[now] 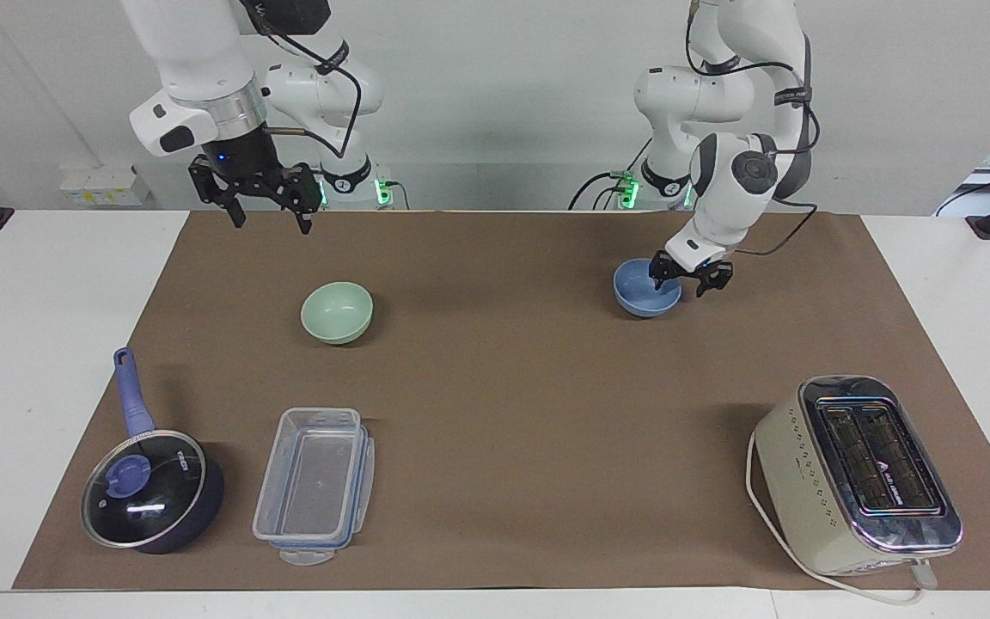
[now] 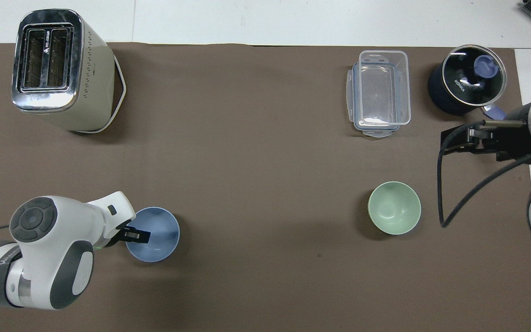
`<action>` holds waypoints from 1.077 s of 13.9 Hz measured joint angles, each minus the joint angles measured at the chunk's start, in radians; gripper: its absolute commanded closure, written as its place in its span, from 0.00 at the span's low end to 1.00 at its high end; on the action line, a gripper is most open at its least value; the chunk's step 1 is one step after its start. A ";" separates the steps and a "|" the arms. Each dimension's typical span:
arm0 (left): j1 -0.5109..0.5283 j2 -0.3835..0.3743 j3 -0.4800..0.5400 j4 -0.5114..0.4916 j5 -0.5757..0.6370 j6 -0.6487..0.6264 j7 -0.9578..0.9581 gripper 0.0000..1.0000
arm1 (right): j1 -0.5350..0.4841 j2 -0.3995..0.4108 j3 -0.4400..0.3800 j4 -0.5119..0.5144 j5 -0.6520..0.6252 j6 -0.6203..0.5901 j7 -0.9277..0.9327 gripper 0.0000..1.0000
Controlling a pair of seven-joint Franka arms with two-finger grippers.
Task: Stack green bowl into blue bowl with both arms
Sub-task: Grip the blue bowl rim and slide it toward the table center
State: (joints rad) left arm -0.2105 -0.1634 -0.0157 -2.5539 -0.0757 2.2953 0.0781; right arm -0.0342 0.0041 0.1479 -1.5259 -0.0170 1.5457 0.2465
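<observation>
Matte smooth bowls (image 1: 336, 312); glossy chrome-topped toaster (image 1: 858, 474); clear plastic container (image 1: 314, 484).

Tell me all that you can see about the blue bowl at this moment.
The blue bowl is small, round and light blue, smooth, matte and plain. It stands upright and empty on the brown mat, toward the left arm's end of the table. The left gripper is at its rim, open, with one finger inside the bowl and the other outside. Nothing else touches it.
</observation>
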 measured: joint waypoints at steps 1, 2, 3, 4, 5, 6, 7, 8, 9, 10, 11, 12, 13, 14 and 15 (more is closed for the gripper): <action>-0.005 -0.001 0.000 0.000 -0.009 0.000 -0.001 1.00 | 0.000 0.000 0.000 0.000 0.000 0.000 0.000 0.00; -0.008 -0.003 0.000 0.000 -0.017 0.000 -0.003 1.00 | 0.000 0.000 0.000 0.000 0.000 0.000 0.000 0.00; -0.009 -0.005 0.000 0.000 -0.029 0.000 -0.004 1.00 | 0.000 0.000 0.000 0.000 0.000 0.000 0.000 0.00; -0.009 -0.007 0.000 0.000 -0.045 -0.003 -0.004 1.00 | -0.001 0.000 0.000 0.000 0.000 0.000 0.000 0.00; -0.009 -0.009 0.000 0.002 -0.058 -0.012 -0.004 1.00 | -0.001 0.000 0.000 0.000 0.000 0.000 0.000 0.00; -0.009 -0.011 0.000 0.012 -0.067 -0.027 -0.004 1.00 | -0.002 0.000 0.000 0.000 0.000 0.000 0.000 0.00; -0.009 -0.014 0.000 0.029 -0.068 -0.054 -0.004 1.00 | -0.003 0.000 0.000 0.000 0.000 0.000 0.000 0.00; -0.009 -0.016 0.000 0.051 -0.068 -0.084 -0.004 1.00 | -0.003 0.000 0.000 0.000 0.000 0.000 0.000 0.00; -0.009 -0.018 0.000 0.074 -0.068 -0.111 -0.005 1.00 | -0.003 0.000 0.000 0.000 0.000 0.000 0.000 0.00; -0.009 -0.019 0.000 0.095 -0.068 -0.128 -0.006 1.00 | -0.004 0.000 0.000 0.000 0.000 0.000 0.000 0.00; -0.010 -0.019 0.000 0.109 -0.068 -0.138 -0.010 1.00 | -0.004 0.000 0.000 0.000 0.000 0.000 0.000 0.00; -0.016 -0.019 0.001 0.116 -0.073 -0.141 -0.018 1.00 | -0.004 0.000 0.000 0.000 0.000 0.000 0.000 0.00; -0.033 -0.019 0.001 0.119 -0.085 -0.142 -0.036 1.00 | -0.004 0.000 0.000 0.000 0.000 0.000 0.000 0.00; -0.060 -0.018 0.001 0.121 -0.098 -0.142 -0.065 1.00 | -0.004 0.000 0.000 0.000 0.000 0.000 0.000 0.00; -0.097 -0.018 0.000 0.123 -0.108 -0.142 -0.106 1.00 | -0.005 0.000 0.000 0.000 0.000 0.000 0.000 0.00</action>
State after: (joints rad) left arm -0.3072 -0.1818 -0.0154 -2.4305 -0.1838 2.1531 -0.0279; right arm -0.0387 0.0041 0.1476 -1.5259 -0.0170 1.5457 0.2465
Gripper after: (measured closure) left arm 0.960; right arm 0.000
